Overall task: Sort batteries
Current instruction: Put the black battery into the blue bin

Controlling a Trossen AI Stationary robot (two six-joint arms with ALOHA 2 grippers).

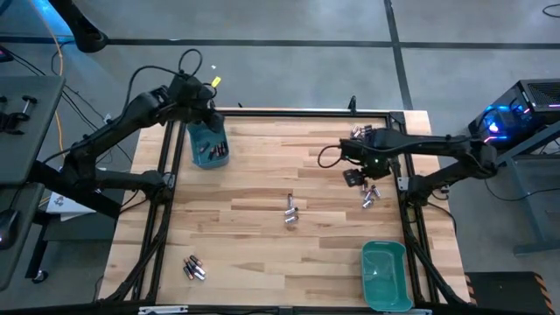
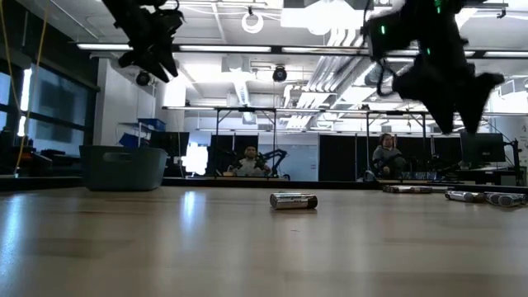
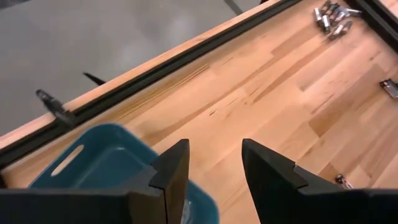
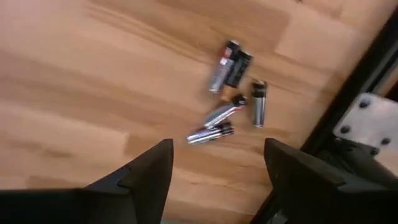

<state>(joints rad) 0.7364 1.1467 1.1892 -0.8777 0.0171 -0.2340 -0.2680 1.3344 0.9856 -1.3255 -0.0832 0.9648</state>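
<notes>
While your right gripper (image 4: 214, 165) hangs open above a cluster of batteries (image 4: 231, 106) by the table's right edge, your left gripper (image 3: 214, 162) spread empty over the teal bin (image 1: 208, 143), wooden table (image 1: 262, 175), two people seated in the room beyond.

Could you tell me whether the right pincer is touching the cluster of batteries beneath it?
Apart. The right wrist view shows the right pincer open, bare wood separating its fingers from the batteries.
</notes>
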